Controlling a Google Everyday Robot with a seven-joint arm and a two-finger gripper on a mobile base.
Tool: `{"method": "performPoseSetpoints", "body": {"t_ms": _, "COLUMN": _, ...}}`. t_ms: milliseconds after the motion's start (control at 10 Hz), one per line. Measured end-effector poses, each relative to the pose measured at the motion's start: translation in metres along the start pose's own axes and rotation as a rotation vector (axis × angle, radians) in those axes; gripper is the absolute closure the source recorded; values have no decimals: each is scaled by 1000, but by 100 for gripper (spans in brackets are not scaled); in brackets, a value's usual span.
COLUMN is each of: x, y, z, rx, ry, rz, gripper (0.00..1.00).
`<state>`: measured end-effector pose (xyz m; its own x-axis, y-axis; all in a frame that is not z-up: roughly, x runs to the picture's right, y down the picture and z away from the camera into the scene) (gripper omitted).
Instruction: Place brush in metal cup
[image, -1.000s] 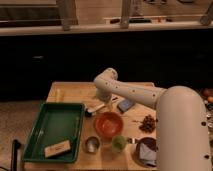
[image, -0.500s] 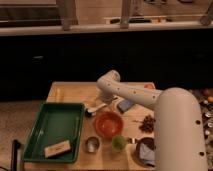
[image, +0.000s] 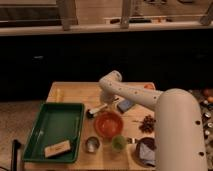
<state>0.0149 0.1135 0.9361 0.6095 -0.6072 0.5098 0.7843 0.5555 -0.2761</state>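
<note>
The brush (image: 98, 110), with a cream handle and a small dark head, lies on the wooden table just left of and above the orange bowl (image: 108, 124). The metal cup (image: 92, 144) stands near the front edge, left of the light green cup (image: 118, 143). My gripper (image: 109, 102) hangs from the white arm, low over the handle end of the brush. The arm hides whether it touches the brush.
A green tray (image: 52, 125) with a small wooden block (image: 57, 148) fills the table's left side. A blue-grey pad (image: 125, 105) lies right of the gripper. A dark bowl (image: 146, 151) and a brown cluster (image: 147, 123) sit at the right.
The arm's elbow has shifted a little to the right and down, bringing the gripper lower over the brush. The brush, the cups and the bowl stay where they were.
</note>
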Motion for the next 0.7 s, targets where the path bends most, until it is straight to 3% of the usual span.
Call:
{"method": "performPoseSetpoints", "body": {"t_ms": 200, "x": -2, "y": -2, "z": 0, "rx": 1, "ry": -3, "rz": -3, "gripper": 99}}
{"method": "performPoseSetpoints", "body": {"t_ms": 700, "x": 1, "y": -10, "z": -7, "rx": 19, "ry": 10, "rz": -59, "gripper": 100}}
